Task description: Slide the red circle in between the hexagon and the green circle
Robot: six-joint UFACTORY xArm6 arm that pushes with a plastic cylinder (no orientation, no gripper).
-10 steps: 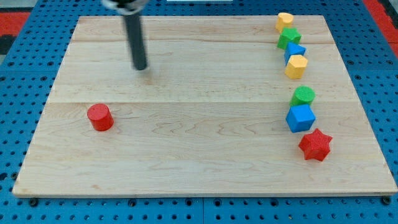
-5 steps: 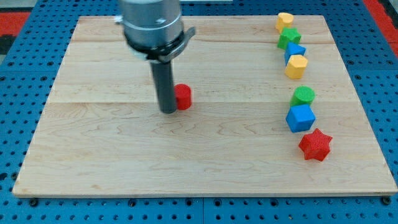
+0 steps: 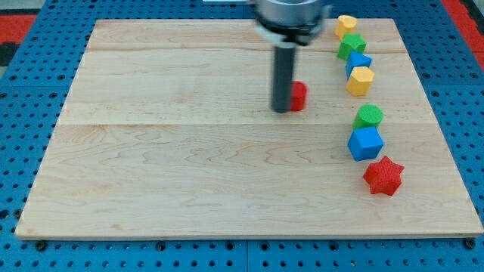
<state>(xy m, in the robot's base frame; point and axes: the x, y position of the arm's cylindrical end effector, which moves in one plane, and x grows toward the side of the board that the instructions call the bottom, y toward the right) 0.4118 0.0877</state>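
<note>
Progress: red circle (image 3: 299, 96) has slid right to upper centre, tip (image 3: 282, 110) touching its left; gap between yellow hexagon (image 3: 361, 80) and green circle (image 3: 369, 115) lies ahead, and the end effector, a bare rod, grasps nothing.

A pale wooden board (image 3: 189, 181) made of joined planks lies flat on a blue perforated base (image 3: 23, 249) dotted with rows of holes. Red patches (image 3: 15, 26) show at both upper corners, possibly matting. Even, soft light falls across the surface.
</note>
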